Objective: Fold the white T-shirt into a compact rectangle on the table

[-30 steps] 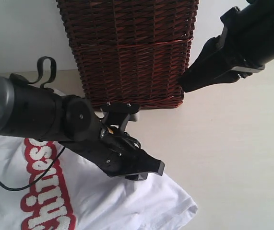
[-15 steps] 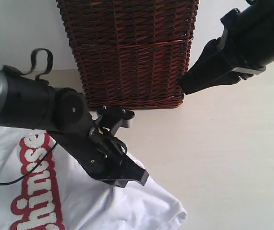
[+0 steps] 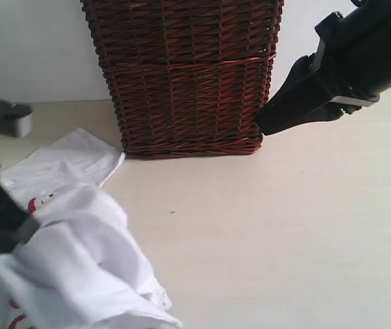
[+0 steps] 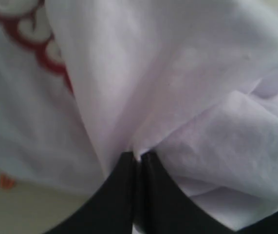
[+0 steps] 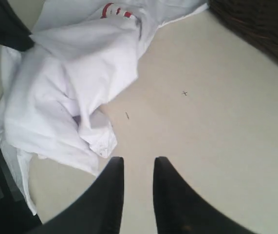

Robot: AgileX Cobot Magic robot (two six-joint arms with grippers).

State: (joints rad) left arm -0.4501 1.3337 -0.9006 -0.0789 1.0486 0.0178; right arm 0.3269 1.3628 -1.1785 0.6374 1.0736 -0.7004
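In the exterior view the white T-shirt (image 3: 79, 260) lies in a loose heap at about 8 o'clock on the table (image 3: 284, 240), one flat corner reaching toward the foot of the wicker basket (image 3: 188, 75) at 12 o'clock. The left gripper (image 4: 138, 157) has its jaws pressed together on a small ridge of the shirt's cloth, and the fabric fans out from that pinch in deep creases, with a bit of the red lettering (image 4: 27, 36) showing past it. The right gripper (image 5: 139, 163) hangs at about 2 o'clock beside the basket, jaws a narrow gap apart with nothing between them, only bare table and the shirt's rumpled edge beyond. The main risk, as I judge it, is that a pull from one pinch alone drags the cloth into a wad, not a flat fold, since nothing holds the other side down. The grip takes only a thin ridge, so the cloth could slide out if it is lifted or swung quickly. How many layers are caught cannot be told; if several are, the fold would come out lopsided. The corner near the basket might also snag on the wicker
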